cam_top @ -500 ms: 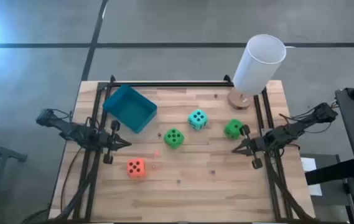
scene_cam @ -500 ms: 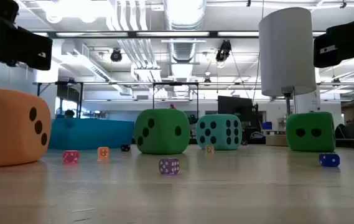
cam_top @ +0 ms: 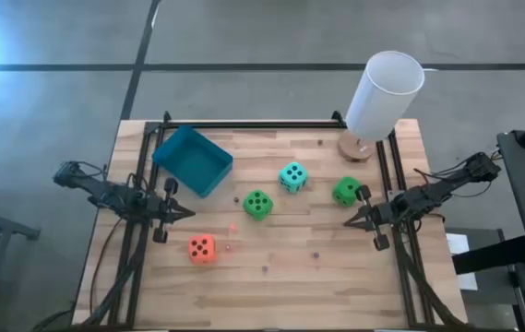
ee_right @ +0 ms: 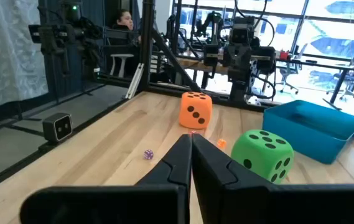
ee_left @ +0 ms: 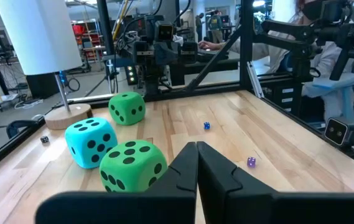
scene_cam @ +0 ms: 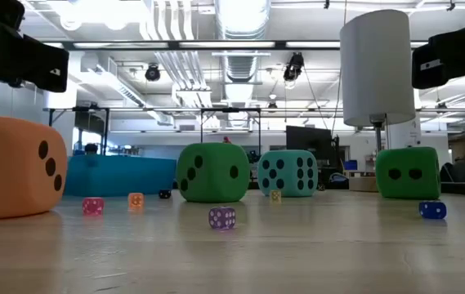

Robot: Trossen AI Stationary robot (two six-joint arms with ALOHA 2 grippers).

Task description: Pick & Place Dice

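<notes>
At the surface's (cam_top: 336, 277) left edge, the left claw (cam_top: 186, 213) sits pinched narrow. The right claw (cam_top: 349, 222) sits likewise at the right edge. Four dice (cam_top: 257, 205) lie between them.

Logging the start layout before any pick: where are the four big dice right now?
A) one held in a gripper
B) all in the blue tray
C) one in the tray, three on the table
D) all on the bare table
D: the orange die, both green dice and the teal die sit on the table, outside the blue tray.
</notes>
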